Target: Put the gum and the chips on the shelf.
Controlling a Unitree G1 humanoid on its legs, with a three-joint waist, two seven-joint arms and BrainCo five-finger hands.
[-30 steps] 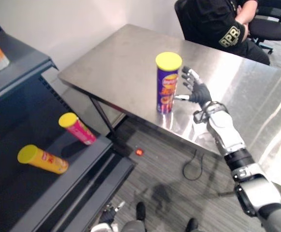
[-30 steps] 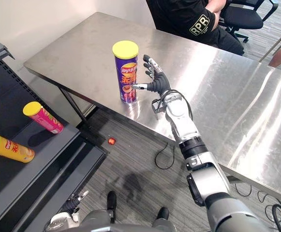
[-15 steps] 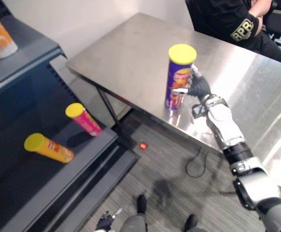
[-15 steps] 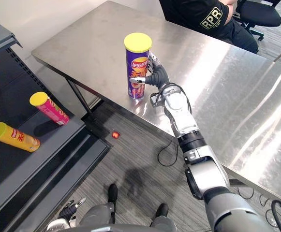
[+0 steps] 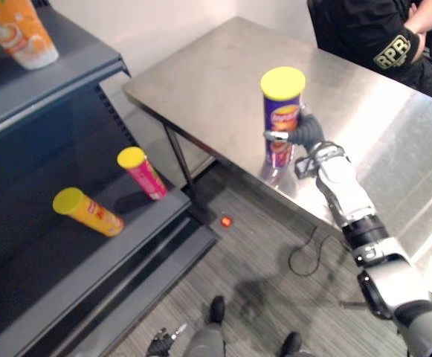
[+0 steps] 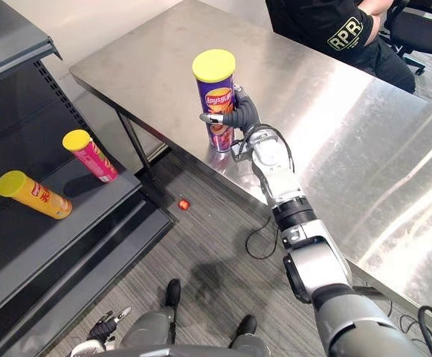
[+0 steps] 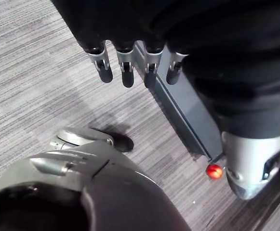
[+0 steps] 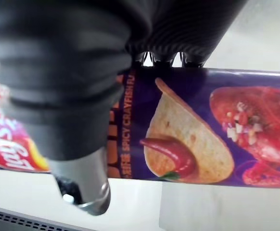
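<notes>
Fingers of the right hand [image 5: 308, 136] that were spread beside the purple cardboard chips tube with the round yellow plastic lid [image 5: 282, 113] a second ago are now wrapped round its middle, the thumb [image 5: 275, 136] across the printed front and the rest behind; the tube is upright, centre right of the frame, close to the near edge of the table, and I cannot tell whether its base rests on the steel.

One brushed stainless-steel table [image 5: 216, 82] with a square corner fills the upper right, its flat top glossy and streaked with reflections; a broad stretch of steel spreads behind the tube; one dark grey metal shelf unit [image 5: 67, 275] takes the left side, with two matte boards showing, one upper and one lower; grey ribbed carpet [image 5: 260, 297] runs between the two along the bottom; one person in a black shirt [image 5: 364, 37] sits at the far side, upper right.

Tubes with yellow lids number three; the purple one is held; two stand on the lower board, centre left, a pink tube [image 5: 143, 173] near the board's front rim and a yellow-orange tube [image 5: 87, 212] just below it, apart, with bare board towards the lower left; one orange paper cup [image 5: 18, 30] stands on the upper board, upper left.

One small round red object [image 5: 226, 221] lies on the carpet by the shelf's foot; the left hand [image 7: 125, 67] hangs over the carpet, fingers straight and holding nothing.
</notes>
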